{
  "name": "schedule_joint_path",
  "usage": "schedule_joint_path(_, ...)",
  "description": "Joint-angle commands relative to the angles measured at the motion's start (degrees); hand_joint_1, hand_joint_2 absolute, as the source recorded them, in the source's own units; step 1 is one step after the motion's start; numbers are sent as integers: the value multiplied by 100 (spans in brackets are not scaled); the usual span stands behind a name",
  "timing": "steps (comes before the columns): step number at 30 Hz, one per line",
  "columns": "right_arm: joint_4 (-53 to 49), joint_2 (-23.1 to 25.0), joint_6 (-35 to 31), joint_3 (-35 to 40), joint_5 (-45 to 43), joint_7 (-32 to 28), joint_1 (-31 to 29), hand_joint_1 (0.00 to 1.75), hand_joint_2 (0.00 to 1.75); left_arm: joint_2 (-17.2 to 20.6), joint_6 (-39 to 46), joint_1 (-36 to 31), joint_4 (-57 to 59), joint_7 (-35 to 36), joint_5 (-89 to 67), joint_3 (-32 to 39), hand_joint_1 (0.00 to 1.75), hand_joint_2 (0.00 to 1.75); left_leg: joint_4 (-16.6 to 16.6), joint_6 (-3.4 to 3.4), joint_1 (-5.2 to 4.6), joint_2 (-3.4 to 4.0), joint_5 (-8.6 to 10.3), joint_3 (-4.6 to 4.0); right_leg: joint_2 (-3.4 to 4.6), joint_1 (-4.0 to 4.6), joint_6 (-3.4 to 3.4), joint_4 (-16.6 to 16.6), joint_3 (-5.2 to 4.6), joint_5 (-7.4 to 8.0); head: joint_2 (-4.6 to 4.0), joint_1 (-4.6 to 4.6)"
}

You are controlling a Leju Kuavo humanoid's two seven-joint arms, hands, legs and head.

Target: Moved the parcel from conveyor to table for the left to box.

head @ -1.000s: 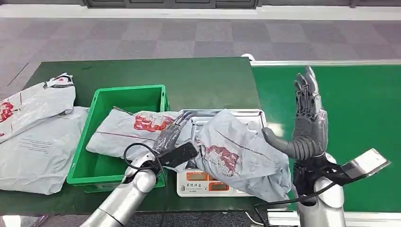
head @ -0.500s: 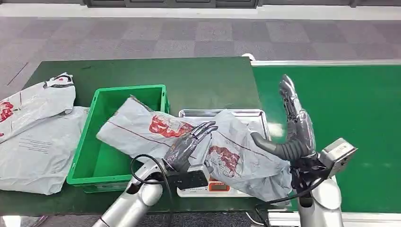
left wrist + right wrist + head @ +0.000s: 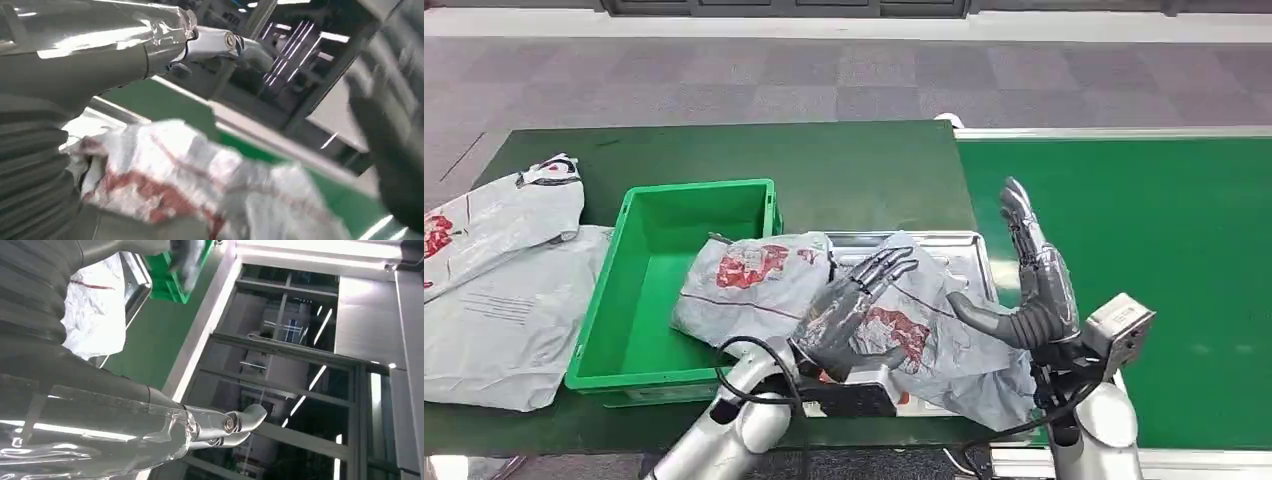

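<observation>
A grey parcel with red print (image 3: pixel 749 283) lies crumpled across the right rim of the green box (image 3: pixel 664 200) and the edge of the scale tray (image 3: pixel 964 245). My left hand (image 3: pixel 854 305) is moving, raised, just past its right end with fingers spread and straight. In the left wrist view the thumb stands well apart from the dark fingers, over the parcel (image 3: pixel 175 190). A second grey parcel (image 3: pixel 949 345) is heaped on the scale. My right hand (image 3: pixel 1039 285) stands upright and open at that parcel's right edge, thumb pointing at it.
Two more grey parcels (image 3: pixel 494 270) lie on the dark green table (image 3: pixel 844 170) left of the box. The bright green conveyor (image 3: pixel 1184 250) runs along the right. The scale's white base (image 3: pixel 914 403) sits at the table's near edge. The right wrist view catches the tray and box (image 3: pixel 185 275).
My left hand has drawn back to the right and toward me. The red-print parcel came with it, from inside the box to its right rim. My right hand has lowered and tilted.
</observation>
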Motion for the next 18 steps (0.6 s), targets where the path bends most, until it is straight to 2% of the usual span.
schedule_joint_path(1,-152,366,-15,-334,127,100,210,0,175,-349,175,-568,1694,590,-481,-445,175,175,-4,-5,4,-12,-1,9,-9,4,-1,-7,13,-3,0,0)
schedule_joint_path(2,-183,383,13,-351,130,104,253,0,175,-367,113,-630,1877,816,-658,-501,171,175,-8,-7,6,-25,0,13,-21,5,-2,-13,22,-5,0,0)
schedule_joint_path(3,-269,450,-6,-420,173,92,324,0,175,-408,404,-756,2218,1669,-1339,-600,10,175,-5,-5,3,-22,1,9,-18,3,-2,-8,14,-5,0,0)
schedule_joint_path(4,-344,488,6,-459,173,68,358,0,175,-459,383,-820,2436,1964,-1616,-607,0,175,-8,-6,5,-26,1,13,-21,5,-2,-13,21,-5,-2,0)
schedule_joint_path(12,-581,554,51,-501,118,-34,356,0,175,-542,425,-837,2651,2073,-1852,-446,0,175,-7,-4,2,-10,0,12,-6,2,-1,-10,15,-2,0,0)
schedule_joint_path(14,-653,568,25,-512,-7,-142,352,0,175,-595,142,-844,2708,2059,-1990,-424,0,175,-14,-8,7,-4,0,21,1,6,-2,-21,25,3,0,0)
schedule_joint_path(18,-764,578,70,-445,-131,-170,287,0,175,-732,196,-877,2846,1872,-1906,-171,0,175,-7,-2,1,-5,0,21,-4,1,1,-10,27,0,0,0)
